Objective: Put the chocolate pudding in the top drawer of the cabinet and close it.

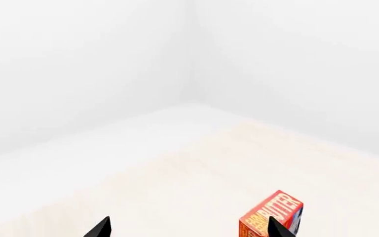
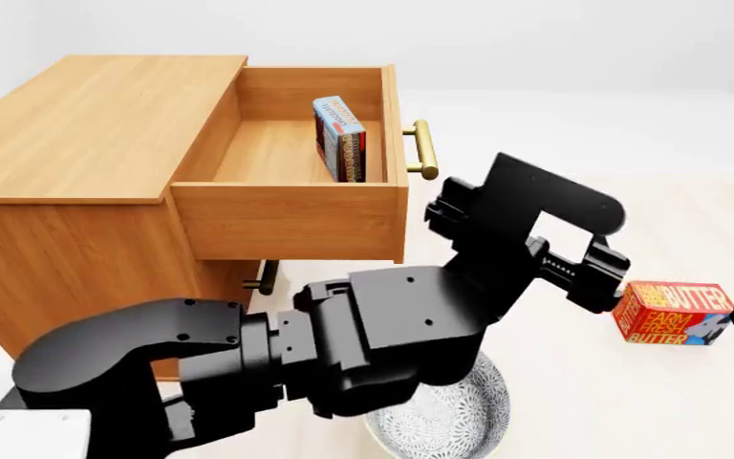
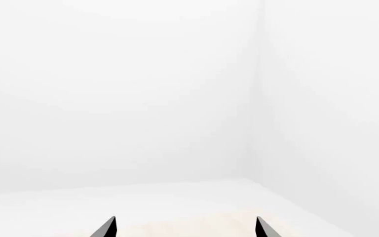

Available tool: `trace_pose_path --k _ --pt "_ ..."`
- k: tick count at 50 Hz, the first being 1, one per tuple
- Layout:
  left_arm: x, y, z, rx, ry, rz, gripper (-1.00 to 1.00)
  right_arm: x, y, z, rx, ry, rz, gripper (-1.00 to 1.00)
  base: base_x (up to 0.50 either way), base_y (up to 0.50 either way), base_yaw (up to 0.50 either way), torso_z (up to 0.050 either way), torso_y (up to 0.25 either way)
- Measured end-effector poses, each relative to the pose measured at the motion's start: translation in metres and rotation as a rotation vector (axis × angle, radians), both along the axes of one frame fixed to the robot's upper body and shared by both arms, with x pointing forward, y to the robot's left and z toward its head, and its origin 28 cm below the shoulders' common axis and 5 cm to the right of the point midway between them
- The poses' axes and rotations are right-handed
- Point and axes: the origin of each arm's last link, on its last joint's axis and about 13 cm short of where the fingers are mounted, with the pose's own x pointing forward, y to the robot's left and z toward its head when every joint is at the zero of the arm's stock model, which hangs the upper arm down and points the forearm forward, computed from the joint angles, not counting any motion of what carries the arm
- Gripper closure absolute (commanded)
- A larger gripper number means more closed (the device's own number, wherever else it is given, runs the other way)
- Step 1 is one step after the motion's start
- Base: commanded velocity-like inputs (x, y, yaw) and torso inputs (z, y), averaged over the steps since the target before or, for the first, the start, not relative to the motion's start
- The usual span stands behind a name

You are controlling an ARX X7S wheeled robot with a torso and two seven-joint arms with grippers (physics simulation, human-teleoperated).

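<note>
Pudding box sits in the open top drawer as our left arm hangs in front of the cabinet

From the head camera we see the chocolate pudding [image 2: 339, 137] standing on edge inside the top drawer [image 2: 293, 218], which is pulled out of the cabinet [image 2: 74, 182]; its brass handle [image 2: 422, 149] lies at about 2 o'clock from the box. Our left gripper [image 1: 188, 228] shows two dark fingertips spread wide with nothing between them, and a butter box [image 2: 673, 312] lies on the floor at 4 o'clock from the drawer. A patterned bowl [image 2: 450, 416] sits at 6 o'clock, partly hidden under the arm. Our right gripper [image 3: 185, 227] is also spread wide, holding nothing, facing white walls
</note>
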Motion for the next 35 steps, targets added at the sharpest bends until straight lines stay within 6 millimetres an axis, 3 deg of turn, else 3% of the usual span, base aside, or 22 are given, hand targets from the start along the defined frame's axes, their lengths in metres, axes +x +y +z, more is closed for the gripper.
trace_pose_path --k 35 --pt "0.019 0.009 -0.011 0.028 0.054 0.03 -1.0 -0.002 0.0 -0.003 -0.001 0.008 0.008 -1.0 0.0 0.0 0.0 0.0 0.0"
